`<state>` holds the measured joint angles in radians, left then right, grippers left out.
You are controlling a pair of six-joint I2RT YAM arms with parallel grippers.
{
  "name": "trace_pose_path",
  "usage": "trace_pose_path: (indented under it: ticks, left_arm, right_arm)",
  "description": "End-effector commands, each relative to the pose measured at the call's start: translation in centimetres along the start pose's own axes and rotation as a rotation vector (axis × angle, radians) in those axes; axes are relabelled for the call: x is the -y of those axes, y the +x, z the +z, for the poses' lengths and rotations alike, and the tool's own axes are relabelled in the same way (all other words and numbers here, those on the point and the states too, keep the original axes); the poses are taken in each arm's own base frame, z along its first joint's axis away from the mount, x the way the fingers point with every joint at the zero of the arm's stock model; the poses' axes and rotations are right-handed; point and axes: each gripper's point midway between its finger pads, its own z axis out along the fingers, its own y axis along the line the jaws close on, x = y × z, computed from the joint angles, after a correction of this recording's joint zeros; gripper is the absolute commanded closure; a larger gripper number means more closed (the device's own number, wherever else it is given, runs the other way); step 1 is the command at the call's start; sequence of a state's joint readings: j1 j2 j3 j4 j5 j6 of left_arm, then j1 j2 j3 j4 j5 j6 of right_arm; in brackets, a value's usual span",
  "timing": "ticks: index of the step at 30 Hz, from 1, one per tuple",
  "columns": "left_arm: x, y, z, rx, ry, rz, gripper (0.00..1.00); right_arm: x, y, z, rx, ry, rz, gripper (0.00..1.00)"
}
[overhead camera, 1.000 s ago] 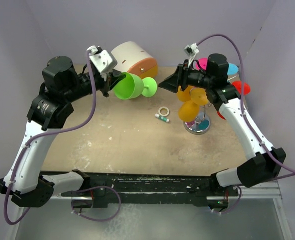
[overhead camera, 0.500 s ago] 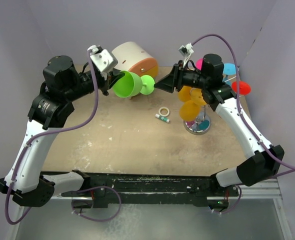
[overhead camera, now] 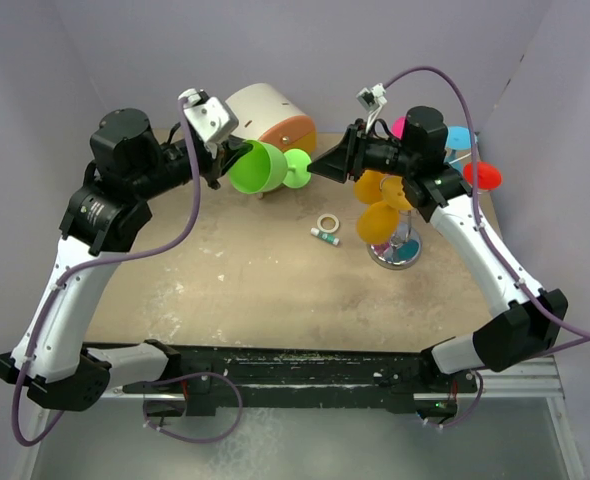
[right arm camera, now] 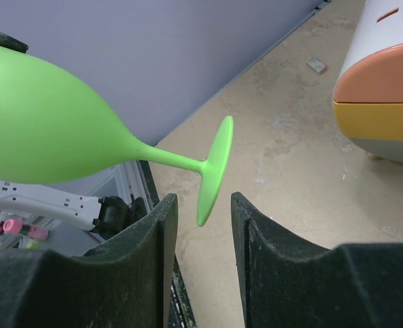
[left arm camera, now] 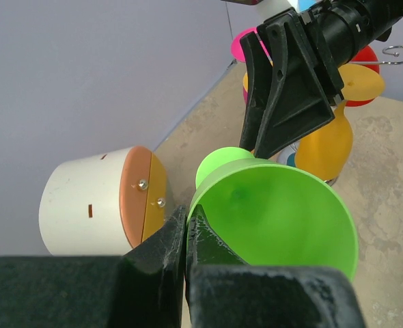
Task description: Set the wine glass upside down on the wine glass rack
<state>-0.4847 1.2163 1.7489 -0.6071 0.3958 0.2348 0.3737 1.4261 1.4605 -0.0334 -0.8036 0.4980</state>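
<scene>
Sideways, the green wine glass (overhead camera: 260,168) hangs over the far table (overhead camera: 225,290), long axis near level, its mouth toward the left gripper (left arm camera: 186,222), which pinches the rim tight, its foot toward the right gripper (right arm camera: 200,205). That gripper's 2 fingers (right arm camera: 147,260) stand apart either side of the foot's edge, gaps showing. Rightward, the wine glass rack (overhead camera: 396,256) shows its shiny base and bits of its post and curled wire arms; orange glasses (overhead camera: 378,222) and the right arm (overhead camera: 475,240) hide most of the rest.

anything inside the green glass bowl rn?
In the left wrist view, the green wine glass bowl looks empty. The left tool pinches its rim, with one finger inside. The tool covers the nearest strip of the interior, so that part can't be checked.
</scene>
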Motion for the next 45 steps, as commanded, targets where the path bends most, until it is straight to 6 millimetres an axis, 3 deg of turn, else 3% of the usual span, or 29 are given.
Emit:
trace_pose_path:
  ticks: [1,10,16,22,23,34,45]
  left_arm:
    - [-0.1,-1.7,0.3,0.066,0.009,0.012,1.00]
    - [0.1,-1.5,0.6,0.068,0.021,0.007,1.00]
    - [0.1,-1.1,0.7,0.061,0.024,0.006,1.00]
    - [-0.1,-0.9,0.6,0.056,0.010,0.014,1.00]
    - [-0.1,-0.9,0.5,0.057,0.008,0.016,0.99]
    - [-0.3,-0.2,-1.1,0.039,-0.024,0.068,0.70]
    - [-2.4,0.8,-4.1,-0.016,-0.169,0.175,0.36]
  right_arm:
    - [-2.3,-2.1,0.3,0.048,-0.067,-0.054,0.61]
    - [-1.6,-1.6,0.9,0.041,-0.058,-0.026,0.74]
    - [-1.0,-1.2,1.2,0.037,-0.048,-0.009,0.77]
    - [-0.8,-1.6,1.0,0.044,-0.019,-0.014,1.00]
    - [-0.9,-1.7,0.9,0.044,-0.016,-0.025,1.00]
    - [-1.1,-4.3,-1.2,0.085,0.050,-0.155,1.00]
    - [-1.4,-8.1,-5.0,0.145,0.212,-0.396,1.00]
